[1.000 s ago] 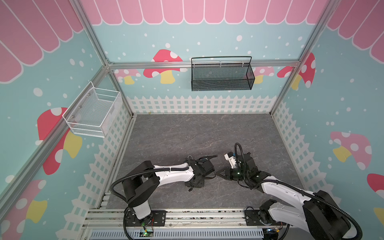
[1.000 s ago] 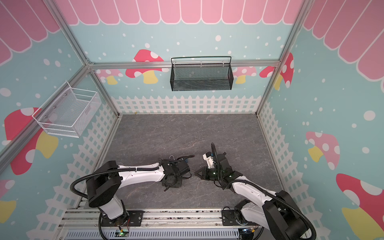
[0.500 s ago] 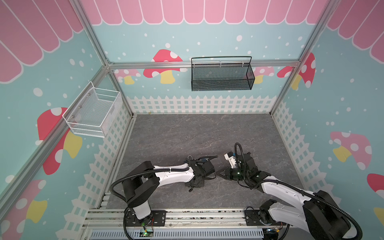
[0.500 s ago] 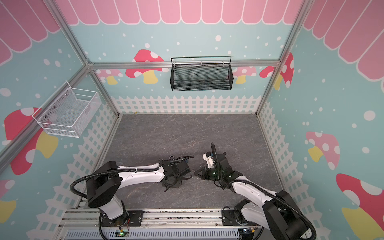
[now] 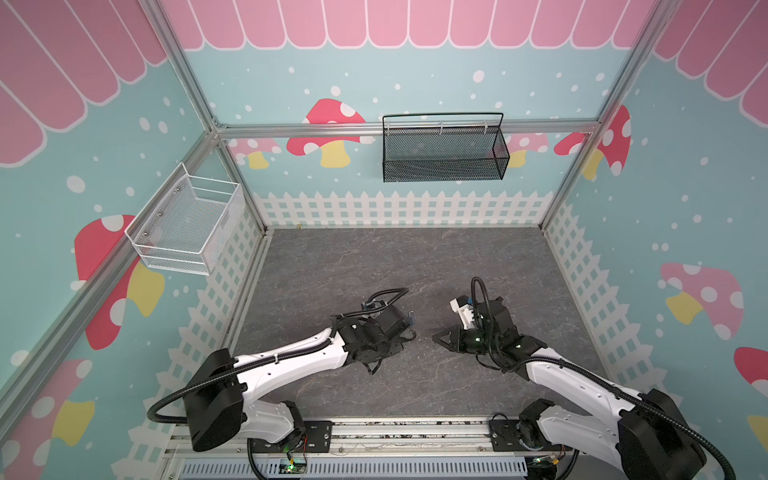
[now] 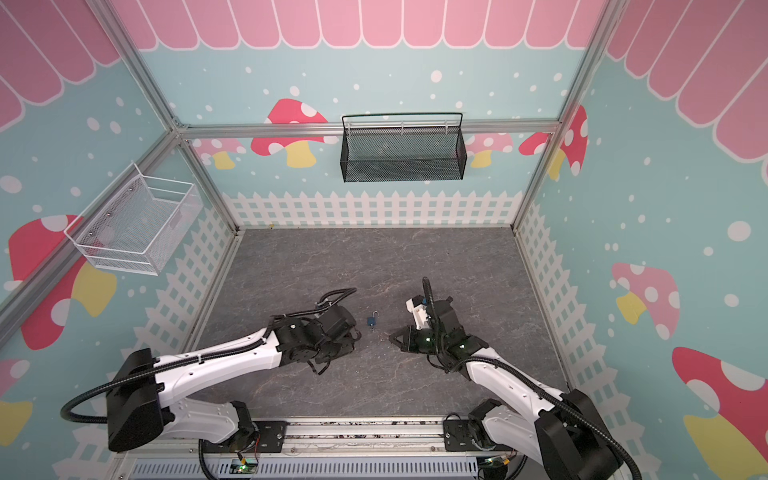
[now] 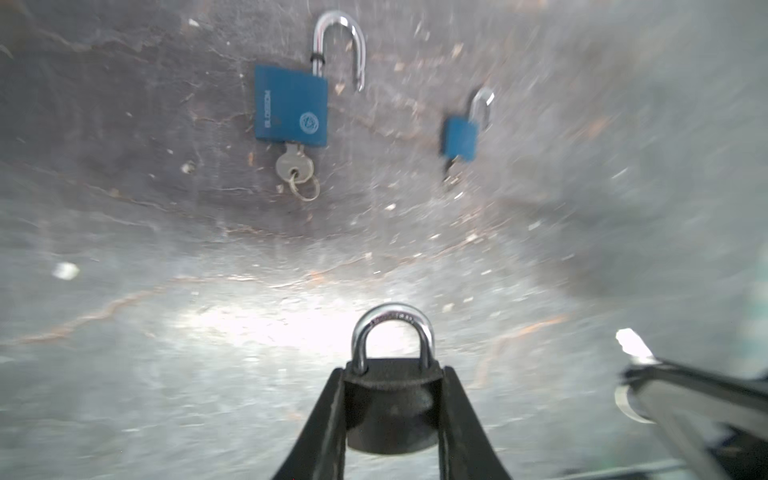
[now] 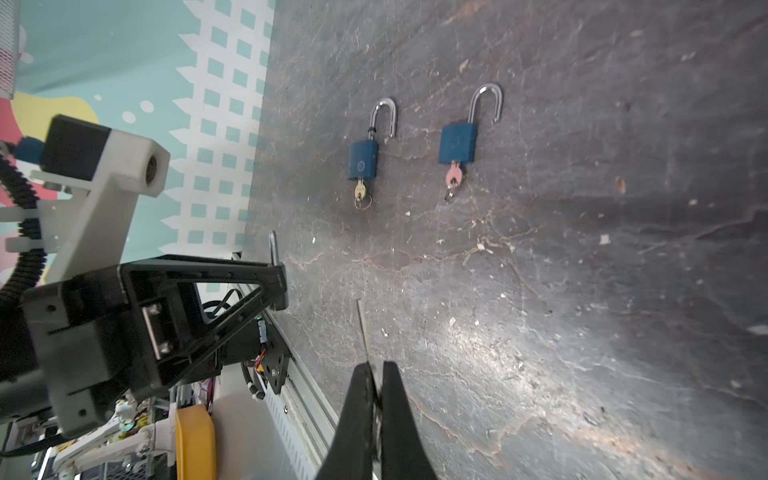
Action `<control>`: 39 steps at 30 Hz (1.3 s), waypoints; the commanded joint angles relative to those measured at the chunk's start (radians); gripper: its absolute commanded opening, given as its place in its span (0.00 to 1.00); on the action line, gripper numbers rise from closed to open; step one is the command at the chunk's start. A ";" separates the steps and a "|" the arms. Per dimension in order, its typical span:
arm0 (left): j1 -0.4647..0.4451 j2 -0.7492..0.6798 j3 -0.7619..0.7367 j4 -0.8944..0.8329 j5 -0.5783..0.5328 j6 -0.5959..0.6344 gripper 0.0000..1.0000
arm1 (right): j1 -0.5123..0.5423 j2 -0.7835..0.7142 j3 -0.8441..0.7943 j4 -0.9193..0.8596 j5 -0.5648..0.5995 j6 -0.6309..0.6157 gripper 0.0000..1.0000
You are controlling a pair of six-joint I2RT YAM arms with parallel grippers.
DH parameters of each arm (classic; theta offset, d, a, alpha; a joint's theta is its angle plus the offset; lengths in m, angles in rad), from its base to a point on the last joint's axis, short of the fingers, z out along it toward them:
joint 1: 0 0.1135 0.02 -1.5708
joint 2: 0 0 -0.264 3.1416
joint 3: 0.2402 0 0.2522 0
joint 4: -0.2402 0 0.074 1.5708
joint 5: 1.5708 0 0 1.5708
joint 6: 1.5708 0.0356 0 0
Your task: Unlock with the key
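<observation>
Far left, hung on the side wall: white wire basket (image 5: 183, 232). Further along, on the back wall: black mesh basket (image 5: 442, 151). Underneath, grey stone-look bench (image 5: 374, 257).

Left claw (image 7: 392, 376) low over the bench, pinched on black padlock (image 7: 390, 411): round body squeezed between both fingers (image 7: 328, 415), steel shackle (image 7: 392, 328) poking out past the tips, both legs seated in the body, so not yet unlocked. Aimed toward the middle of the bench in both top views.

Between the two claws and a little farther back, flat on the bench: blue padlock (image 6: 372, 321). Seen close in the left wrist view with its hoop sprung up, one leg free, and ringed key (image 7: 296, 166) lodged in its base. Beside it in both wrist views, second blue padlock (image 8: 457, 143), likewise sprung, blurred from the left wrist, sharper from the right wrist with a pinkish key head (image 8: 453, 176) below.

Right claw (image 8: 376, 368) facing the left one across a gap, squeezed tight on key (image 8: 363, 328): thin metal blade sticking out ahead of the fingertips, bow hidden between them. Key apart from the black padlock, nothing touching; keyhole out of sight.
</observation>
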 commanded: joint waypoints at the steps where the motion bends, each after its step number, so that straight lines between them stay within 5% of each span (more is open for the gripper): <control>1: 0.013 -0.063 -0.041 0.134 0.000 -0.233 0.00 | 0.025 -0.026 0.043 -0.079 0.082 -0.027 0.00; 10: 0.008 -0.176 -0.089 0.247 -0.084 -0.484 0.00 | 0.240 -0.010 0.096 -0.067 0.323 0.086 0.00; 21: 0.002 -0.164 -0.068 0.255 -0.107 -0.534 0.00 | 0.433 0.018 0.159 0.006 0.541 0.203 0.00; 39: -0.011 -0.167 -0.070 0.299 -0.116 -0.533 0.00 | 0.521 0.057 0.232 -0.015 0.677 0.248 0.00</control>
